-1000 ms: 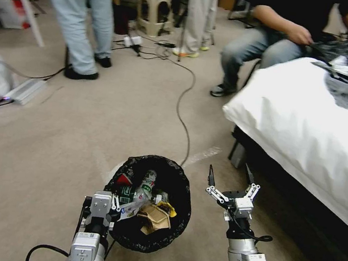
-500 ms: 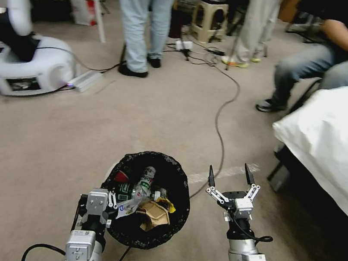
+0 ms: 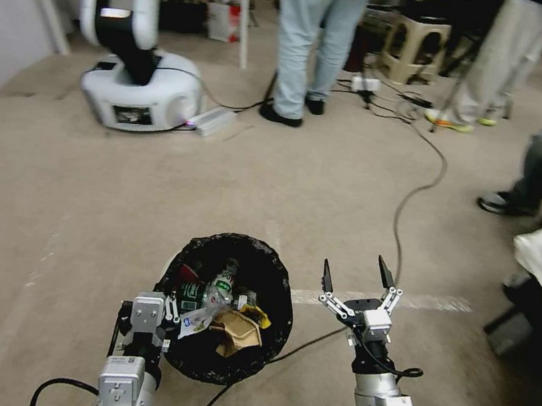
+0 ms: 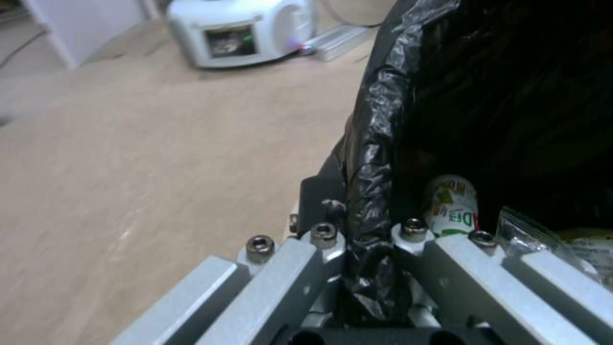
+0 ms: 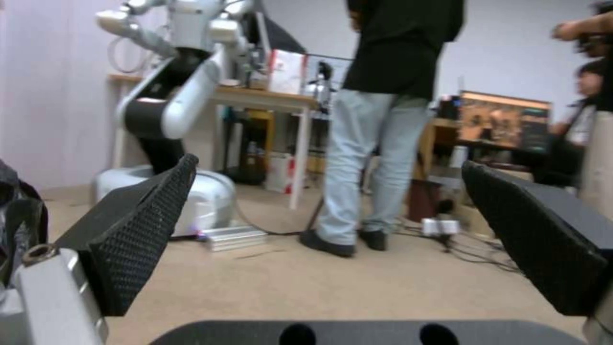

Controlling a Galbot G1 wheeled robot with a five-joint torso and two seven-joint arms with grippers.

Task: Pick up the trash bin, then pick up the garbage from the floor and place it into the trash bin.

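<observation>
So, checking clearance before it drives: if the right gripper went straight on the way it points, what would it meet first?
Probably nothing close: the open right gripper points over bare carpet; a standing person is farther off.

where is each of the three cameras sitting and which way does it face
Head view: on the robot's head, looking forward and down at the carpet; shows both arms, the left gripper clamped on the trash bin rim and the right gripper open beside it.
Left wrist view: on the left wrist, looking along the fingers pinching the bin's black liner, with a bottle inside.
Right wrist view: on the right wrist, facing out across the room between its open fingers.
Shared: the white robot base appears in all three.
</observation>
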